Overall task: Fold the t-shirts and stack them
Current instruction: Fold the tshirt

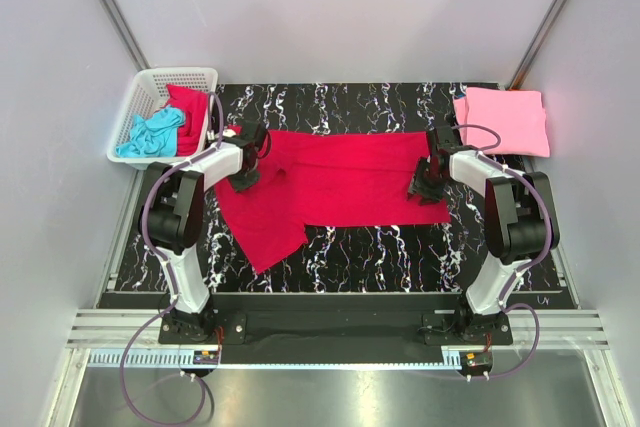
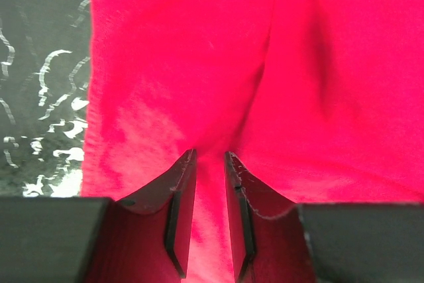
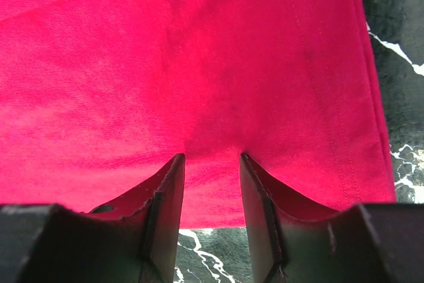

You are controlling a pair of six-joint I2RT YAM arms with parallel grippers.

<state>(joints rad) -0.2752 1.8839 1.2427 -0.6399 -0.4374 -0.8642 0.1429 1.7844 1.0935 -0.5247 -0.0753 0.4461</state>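
A crimson red t-shirt [image 1: 340, 179] lies spread across the black marble table, with one part hanging toward the front left. My left gripper [image 1: 243, 180] is at its left end. In the left wrist view the jaws [image 2: 209, 157] stand narrow, with a ridge of red cloth [image 2: 199, 51] pinched between them. My right gripper [image 1: 422, 187] is at the shirt's right end. In the right wrist view its fingers [image 3: 212, 157] stand apart, tips pressed on flat cloth [image 3: 199, 64] near the hem. A folded light pink t-shirt [image 1: 502, 119] lies at the back right.
A white lattice basket [image 1: 150, 80] stands at the back left and holds a turquoise shirt [image 1: 150, 134] and a red shirt [image 1: 190, 112]. Grey walls close in on both sides. Bare marble table [image 1: 400, 252] shows in front of the shirt.
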